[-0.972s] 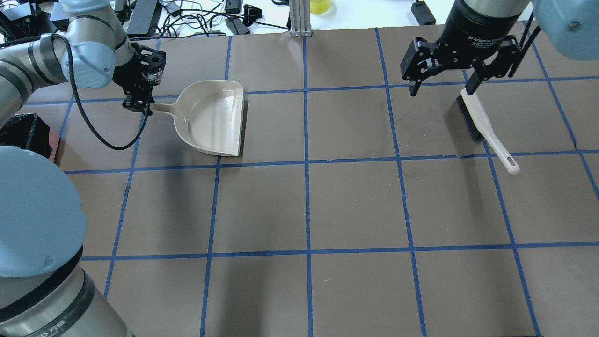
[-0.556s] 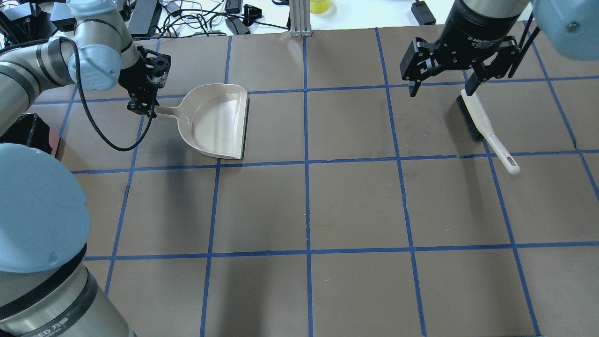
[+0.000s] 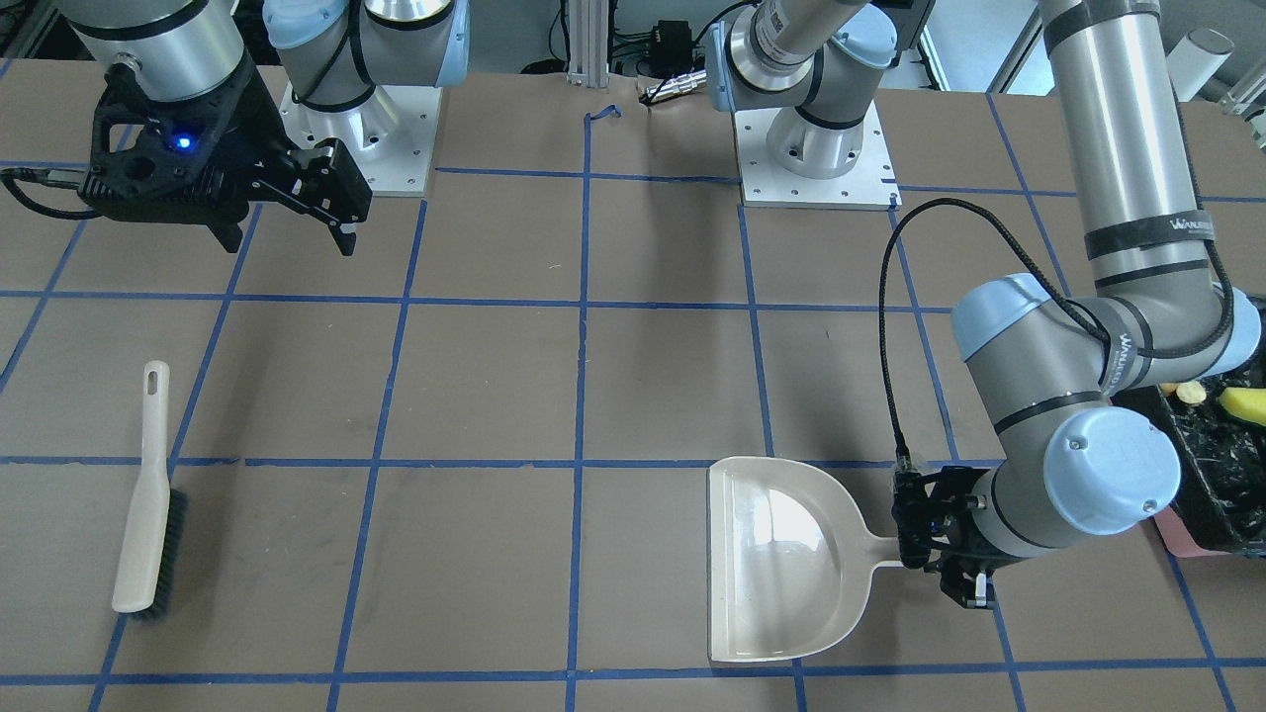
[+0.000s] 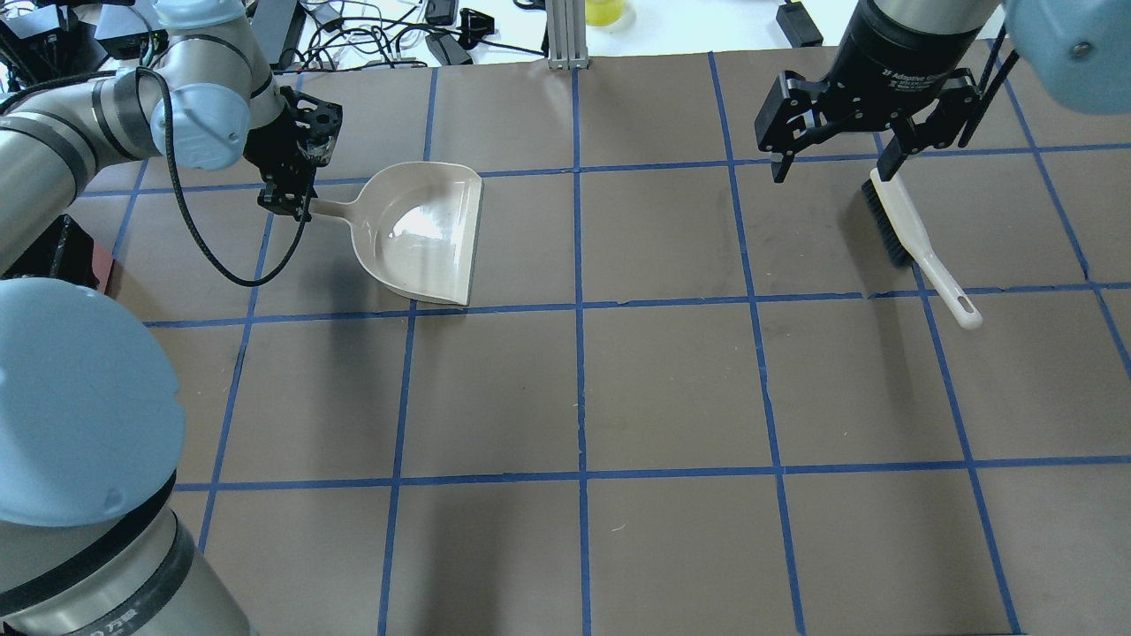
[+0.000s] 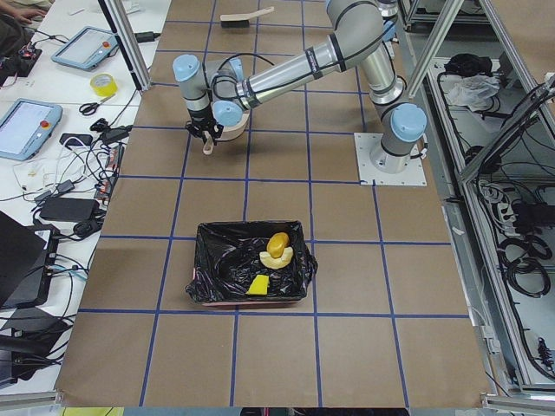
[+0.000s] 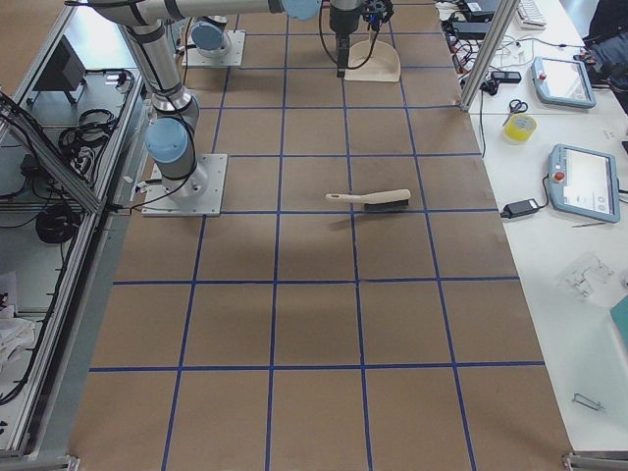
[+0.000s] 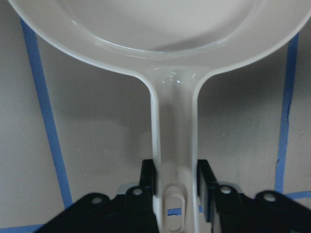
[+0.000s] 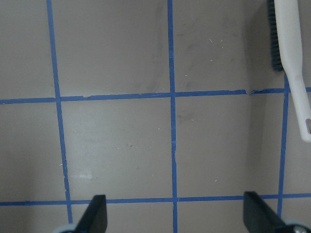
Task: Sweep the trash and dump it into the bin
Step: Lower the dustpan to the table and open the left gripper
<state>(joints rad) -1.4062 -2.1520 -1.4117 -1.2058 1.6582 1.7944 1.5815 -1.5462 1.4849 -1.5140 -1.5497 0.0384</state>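
The black-lined bin [image 5: 217, 260] stands at the table's left end and holds the trash: a golden-brown lump [image 5: 278, 243], a tan croissant [image 5: 270, 260] and a yellow-green wedge [image 5: 257, 285]. The bin also shows at the edge of the front view [image 3: 1212, 494]. My left gripper [image 4: 287, 199] is shut on the handle of the beige dustpan [image 4: 433, 234]. The wrist view shows the jaws clamping the handle's end [image 7: 175, 194]. The pan is empty. My right gripper [image 4: 833, 168] is open and empty, above the table beside the brush [image 4: 914, 238].
The brush [image 3: 148, 504] lies flat on the brown paper with its bristles on the side. Blue tape lines grid the table [image 4: 671, 389]. Cables and boxes lie beyond the far edge [image 4: 380, 35]. An aluminium post [image 4: 565, 35] stands at the back middle.
My left gripper has carried the dustpan a little to the right and farther from the bin, turning it slightly. The right gripper and the brush have not moved.
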